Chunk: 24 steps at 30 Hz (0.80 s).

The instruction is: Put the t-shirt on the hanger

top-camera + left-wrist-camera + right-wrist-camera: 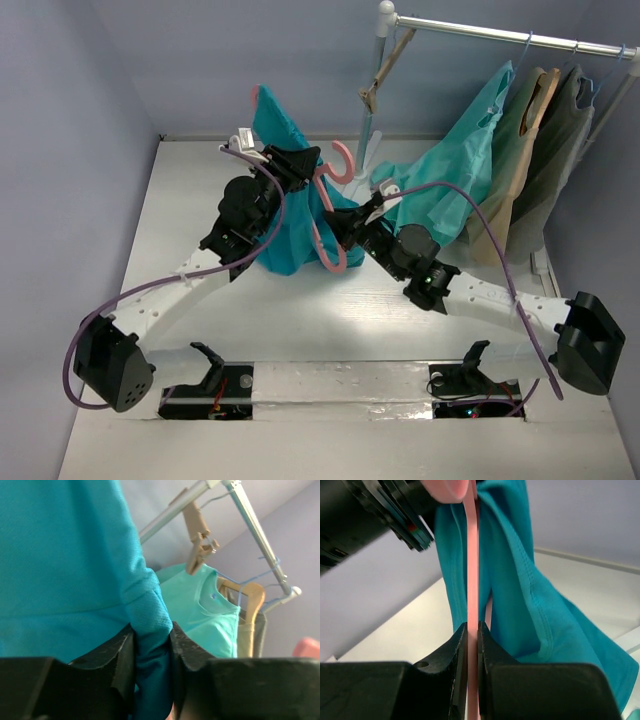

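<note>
Left of your right hand (472, 645), pinching the pink hanger (471, 555), left hand (152, 650) grips teal t-shirt (60, 555); draw fabric over hanger's arm.

the t-shirt (290, 225) hangs over the middle of the tabletop (400, 320), nearer the back edge. the hanger (348, 152) touches its right side. the left gripper (298, 160) is at the t-shirt's top, and the right gripper (348, 225) is just right of the hanger. a rail (500, 35) with clothes (470, 160) stands at the back right corner.
</note>
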Each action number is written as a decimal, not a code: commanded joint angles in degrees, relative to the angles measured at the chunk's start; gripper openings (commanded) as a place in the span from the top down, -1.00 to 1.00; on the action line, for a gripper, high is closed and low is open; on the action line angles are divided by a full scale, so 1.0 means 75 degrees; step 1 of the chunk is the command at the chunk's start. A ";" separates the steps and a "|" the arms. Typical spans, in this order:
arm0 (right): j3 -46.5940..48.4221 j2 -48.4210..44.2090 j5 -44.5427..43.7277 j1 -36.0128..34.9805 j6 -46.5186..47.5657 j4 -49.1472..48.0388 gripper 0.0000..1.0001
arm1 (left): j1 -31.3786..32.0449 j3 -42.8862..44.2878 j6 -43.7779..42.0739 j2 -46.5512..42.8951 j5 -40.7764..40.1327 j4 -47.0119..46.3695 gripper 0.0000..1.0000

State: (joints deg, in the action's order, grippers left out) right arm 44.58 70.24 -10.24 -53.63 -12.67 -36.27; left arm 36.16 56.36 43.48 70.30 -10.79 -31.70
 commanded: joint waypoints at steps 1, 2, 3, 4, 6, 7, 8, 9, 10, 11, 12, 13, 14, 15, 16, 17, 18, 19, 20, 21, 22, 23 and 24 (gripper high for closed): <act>0.0431 0.0080 0.0182 -0.0186 0.0212 -0.0309 1.00 | 0.0077 -0.0225 -0.0138 -0.0455 0.0184 -0.0695 0.77; 0.0443 0.0092 0.0147 -0.0186 0.0247 -0.0250 1.00 | 0.0077 -0.0307 -0.0149 -0.0572 0.0161 -0.0660 0.88; 0.0455 0.0069 0.0123 -0.0255 0.0247 -0.0215 1.00 | 0.0077 -0.0331 -0.0161 -0.0677 0.0138 -0.0613 1.00; 0.0443 0.0069 0.0123 -0.0256 0.0247 -0.0168 1.00 | 0.0077 -0.0377 -0.0173 -0.0736 0.0056 -0.0532 1.00; 0.0397 -0.0001 0.0088 -0.0256 0.0236 -0.0144 1.00 | 0.0077 -0.0459 -0.0173 -0.0947 0.0055 -0.0519 1.00; 0.0350 -0.0036 0.0100 -0.0256 0.0212 -0.0075 1.00 | 0.0077 -0.0518 -0.0185 -0.1029 0.0021 -0.0496 1.00; 0.0326 -0.0095 0.0123 -0.0256 0.0166 0.0019 0.96 | 0.0077 -0.0553 -0.0185 -0.1111 0.0009 -0.0484 1.00; 0.0314 -0.0223 0.0228 -0.0256 0.0142 0.0136 0.81 | 0.0077 -0.0600 -0.0173 -0.1286 -0.0015 -0.0484 1.00; 0.0291 -0.0282 0.0287 -0.0256 0.0119 0.0381 0.61 | 0.0077 -0.0612 -0.0173 -0.1357 -0.0050 -0.0437 1.00; 0.0244 -0.0387 0.0322 -0.0256 0.0072 0.0522 0.15 | 0.0077 -0.0600 -0.0173 -0.1428 -0.0062 -0.0391 1.00; 0.0232 -0.0458 0.0357 -0.0256 0.0072 0.0663 -0.03 | 0.0077 -0.0589 -0.0161 -0.1568 -0.0062 -0.0344 1.00; 0.0197 -0.0621 0.0358 -0.0256 0.0130 0.0920 -0.17 | 0.0077 -0.0577 -0.0138 -0.1627 -0.0062 -0.0308 1.00; 0.0104 -0.0692 0.0358 -0.0256 0.0211 0.1015 -0.33 | 0.0077 -0.0542 -0.0080 -0.1697 -0.0062 -0.0285 1.00; 0.0034 -0.0763 0.0253 -0.0256 0.0270 0.1120 -0.36 | 0.0077 -0.0495 -0.0068 -0.1791 -0.0050 -0.0250 1.00; -0.0060 -0.0903 0.0159 -0.0256 0.0329 0.1133 -0.36 | 0.0077 -0.0448 -0.0033 -0.1826 -0.0038 -0.0133 1.00; -0.0281 -0.0997 0.0112 -0.0256 0.0387 0.1121 -0.36 | 0.0077 -0.0344 -0.0009 -0.1873 -0.0038 -0.0097 1.00; -0.0399 -0.1102 0.0146 -0.0175 0.0376 0.1110 -0.36 | 0.0077 -0.0285 0.0003 -0.1943 -0.0027 -0.0062 1.00; -0.0517 -0.1208 0.0193 -0.0174 0.0376 0.1052 -0.35 | 0.0077 -0.0238 0.0014 -0.1967 -0.0015 0.0042 1.00; -0.0645 -0.1348 0.0228 -0.0058 0.0342 0.1016 -0.32 | 0.0077 -0.0133 0.0015 -0.2002 -0.0015 0.0078 1.00; -0.0844 -0.1373 0.0310 0.0106 0.0306 0.1004 -0.29 | 0.0077 -0.0097 0.0026 -0.2072 -0.0015 0.0113 1.00; -0.0916 -0.1361 0.0380 0.0200 0.0260 0.1027 -0.24 | 0.0077 -0.0050 0.0050 -0.2119 -0.0003 0.0160 1.00; -0.0951 -0.1233 0.0416 0.0271 0.0259 0.1086 -0.13 | 0.0077 -0.0061 0.0073 -0.2155 0.0008 0.0172 1.00; -0.0951 -0.1139 0.0416 0.0271 0.0259 0.1167 -0.10 | 0.0077 -0.0061 0.0085 -0.2225 0.0008 0.0184 1.00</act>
State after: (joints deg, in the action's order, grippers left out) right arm 38.48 60.42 -7.94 -52.97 -11.38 -28.69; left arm 36.73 52.36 43.77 56.29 -10.98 -27.38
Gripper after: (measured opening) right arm 0.571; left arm 0.185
